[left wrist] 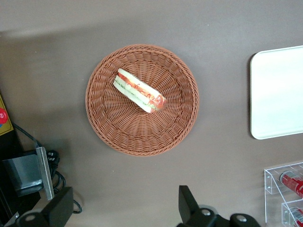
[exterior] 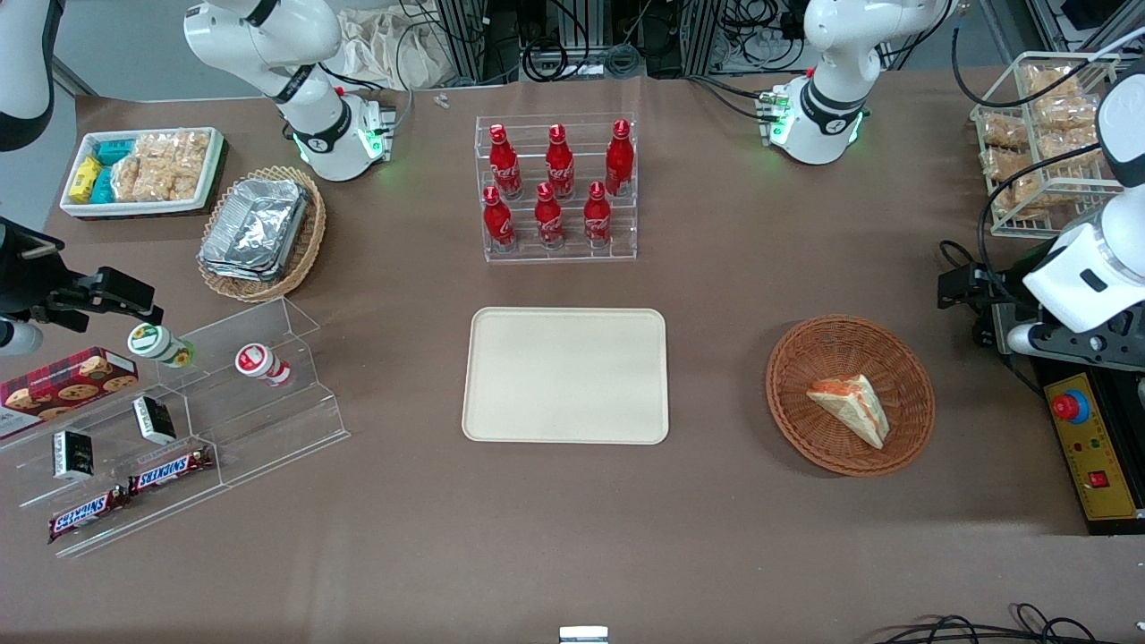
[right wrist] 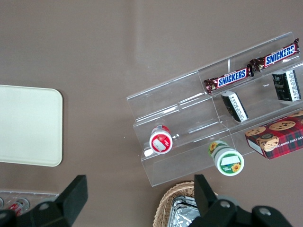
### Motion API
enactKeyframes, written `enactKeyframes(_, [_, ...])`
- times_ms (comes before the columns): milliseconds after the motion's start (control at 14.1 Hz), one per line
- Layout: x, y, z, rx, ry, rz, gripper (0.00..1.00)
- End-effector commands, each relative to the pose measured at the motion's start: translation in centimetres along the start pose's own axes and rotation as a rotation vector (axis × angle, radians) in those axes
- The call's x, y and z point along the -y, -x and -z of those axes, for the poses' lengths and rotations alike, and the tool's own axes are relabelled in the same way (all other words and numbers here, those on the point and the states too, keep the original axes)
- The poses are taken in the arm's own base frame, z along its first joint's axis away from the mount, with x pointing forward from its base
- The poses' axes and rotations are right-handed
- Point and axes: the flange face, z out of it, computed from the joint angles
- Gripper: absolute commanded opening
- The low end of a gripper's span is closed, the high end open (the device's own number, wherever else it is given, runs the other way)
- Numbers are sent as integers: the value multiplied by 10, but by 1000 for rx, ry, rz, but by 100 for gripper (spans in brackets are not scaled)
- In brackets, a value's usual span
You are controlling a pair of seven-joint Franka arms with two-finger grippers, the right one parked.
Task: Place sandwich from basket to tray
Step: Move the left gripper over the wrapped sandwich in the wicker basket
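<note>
Sandwich (left wrist: 139,91) lay in basket (left wrist: 142,100), off-centre; tray (exterior: 565,376) sat bare w/ open tablecloth (exterior: 716,358) btwn; gripper (left wrist: 124,208) hung above basket's edge, fingers (left wrist: 188,204) spread, holding nothing.

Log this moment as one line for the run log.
stage: before pickup | sandwich: in basket | tray: bare | end effector: open, above table beside basket, holding nothing

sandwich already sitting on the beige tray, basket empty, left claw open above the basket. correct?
Not quite. The sandwich is not on the tray; it lies in the basket, as the left wrist view and the front view both show. The tray holds nothing. The rest stands: the claw is open above the basket.
</note>
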Motion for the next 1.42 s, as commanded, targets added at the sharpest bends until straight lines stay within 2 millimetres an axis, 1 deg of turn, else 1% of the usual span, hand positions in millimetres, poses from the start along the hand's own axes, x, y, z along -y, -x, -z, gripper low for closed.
enactKeyframes(0, [2, -1, 2, 6, 4, 41, 100])
enactKeyframes(71, [2, -2, 1, 6, 5, 69, 100])
enactKeyframes(213, [2, -9, -11, 22, 14, 145, 100])
enactKeyframes(354, [4, -17, -19, 2, 18, 248, 100])
enactKeyframes(496, [6, -23, -33, -2, 22, 389, 100])
enactKeyframes(638, [8, -30, -49, -10, -15, 437, 100])
enactKeyframes(780, [9, -32, -71, 0, -36, 491, 100])
enactKeyframes(921, [9, -39, -103, -25, -30, 556, 100])
enactKeyframes(1134, [1, -55, -148, -38, -51, 665, 100])
enactKeyframes(1276, [-17, -69, -178, -52, -34, 765, 100])
enactKeyframes(1346, [-22, -75, -191, -61, -28, 804, 100])
